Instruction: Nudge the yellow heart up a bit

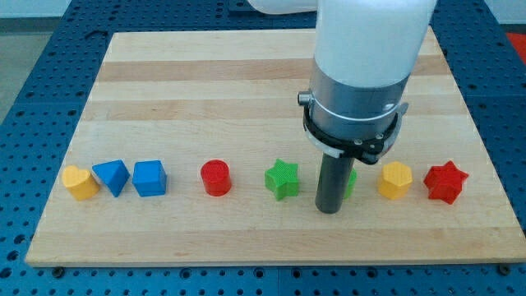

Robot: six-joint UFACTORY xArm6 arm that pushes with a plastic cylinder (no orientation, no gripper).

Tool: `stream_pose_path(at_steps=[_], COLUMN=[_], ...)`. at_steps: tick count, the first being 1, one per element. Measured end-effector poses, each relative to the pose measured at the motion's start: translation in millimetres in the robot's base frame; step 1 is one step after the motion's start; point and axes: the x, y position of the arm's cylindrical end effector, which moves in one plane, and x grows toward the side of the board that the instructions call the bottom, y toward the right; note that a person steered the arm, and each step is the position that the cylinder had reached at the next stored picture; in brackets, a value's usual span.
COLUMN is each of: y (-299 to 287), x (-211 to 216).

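Note:
The yellow heart (pixel 80 182) lies at the far left of a row of blocks near the view's bottom edge of the wooden board (pixel 246 74). My tip (pixel 329 210) is far to its right, resting between the green star (pixel 283 178) and a green block (pixel 352 182) that the rod mostly hides. The rod hangs from the large white and grey arm body at the view's top right.
The row runs left to right: a blue triangular block (pixel 112 176), a blue cube (pixel 149 178), a red cylinder (pixel 216 177), the green star, the hidden green block, a yellow hexagonal block (pixel 395 180), and a red star (pixel 445 182). Blue perforated table surrounds the board.

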Motion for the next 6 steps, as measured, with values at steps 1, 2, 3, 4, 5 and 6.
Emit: stream_pose_path(at_steps=[1,2,3,4,5,6], y=[1.1,8.3,10.5,-3.5,-48.0,-106.1], x=[15.9,46.0,63.5,64.1,63.4,63.3])
